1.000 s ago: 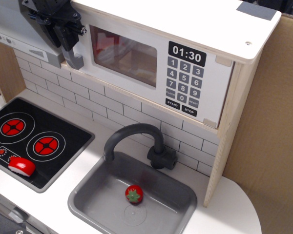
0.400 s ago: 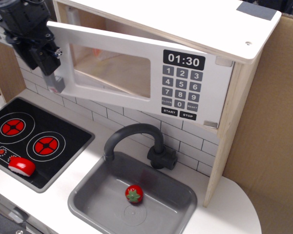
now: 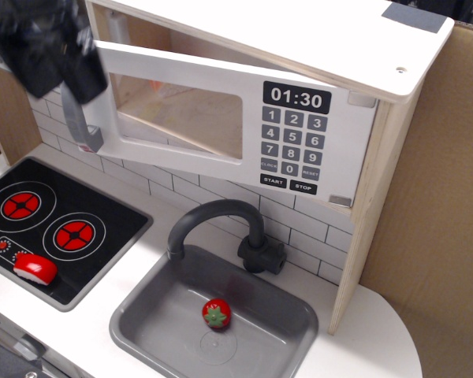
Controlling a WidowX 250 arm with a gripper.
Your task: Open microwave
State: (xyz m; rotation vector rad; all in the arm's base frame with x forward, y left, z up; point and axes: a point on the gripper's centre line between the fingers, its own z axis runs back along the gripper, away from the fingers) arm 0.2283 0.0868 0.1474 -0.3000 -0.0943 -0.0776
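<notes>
The microwave (image 3: 299,47) sits in the upper shelf of the toy kitchen. Its white door (image 3: 221,150) with the clear window (image 3: 177,114) and black keypad (image 3: 293,142) stands swung partly open, hinged at the right, showing the wooden inside. The grey bar handle (image 3: 80,130) is at the door's left edge. My gripper (image 3: 72,72) is a dark blur at the top left, right at the upper end of the handle. The blur hides whether its jaws hold the handle.
Below are a black stove panel (image 3: 102,228) with red burners, a red-and-white toy (image 3: 35,269) on its front edge, a grey sink (image 3: 146,295) holding a strawberry (image 3: 216,313), and a dark faucet (image 3: 221,214). A cardboard wall (image 3: 433,205) stands at the right.
The microwave door has swung from shut to partly open, its handle side coming out to the left. My gripper moved left with the handle and is now blurred.
</notes>
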